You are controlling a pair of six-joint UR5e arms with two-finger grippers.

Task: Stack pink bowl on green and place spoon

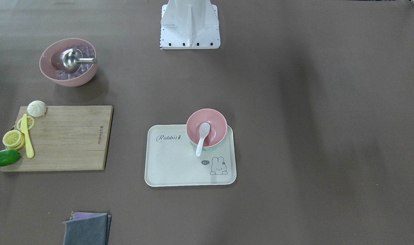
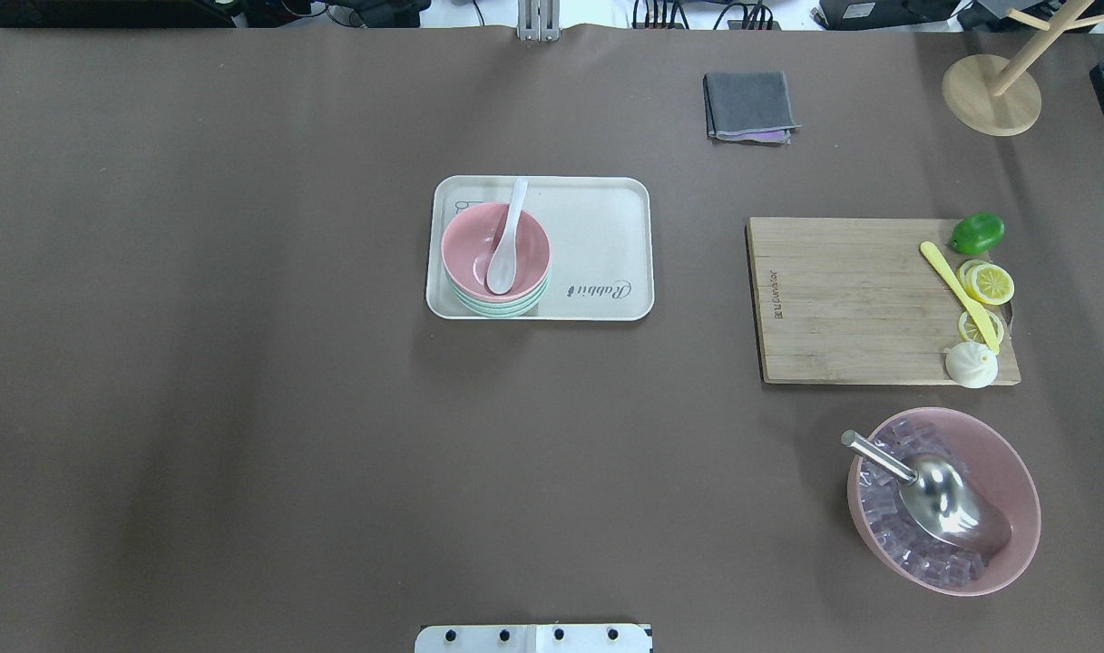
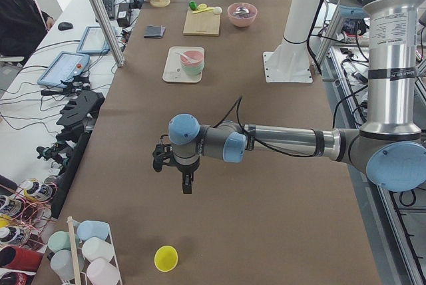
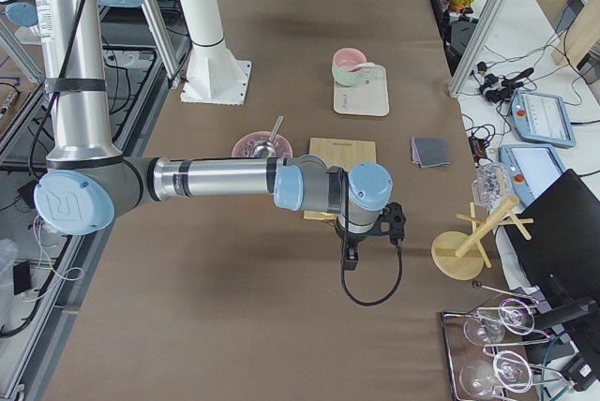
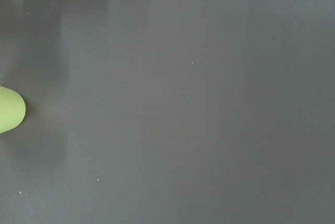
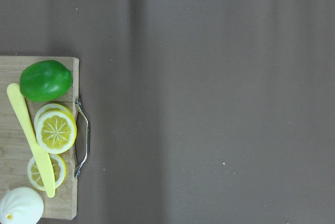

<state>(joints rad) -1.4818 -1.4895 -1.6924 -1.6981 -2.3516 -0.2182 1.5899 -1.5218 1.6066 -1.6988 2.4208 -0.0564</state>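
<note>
Left hand [image 3: 187, 185] hangs fingers-down over bare bench [image 2: 243, 363], empty; only the side view shows it, so I cannot tell whether it is open. A yellow cup [image 3: 166, 258] lies on the bench near it, at the edge of its wrist view.

Right hand [image 4: 350, 256] also hangs fingers-down over the bench, empty, seen only from the side, so again I cannot tell its opening. Just beside it is the end of the board [image 2: 851, 299], with a lime [image 6: 45, 80], lemon slices [image 6: 55, 130] and a yellow knife [image 6: 29, 135] at that end. Beside the board sits an ice bowl [image 2: 1014, 490] holding a metal scoop [image 2: 955, 503].

Well apart from both hands, between them along the bench, is the tray [image 2: 597, 227]. On it the pink bowl [image 2: 479, 238] is nested in the green bowl [image 2: 497, 309]. The spoon [image 2: 506, 245] rests in the pink bowl, its handle over the rim.
</note>
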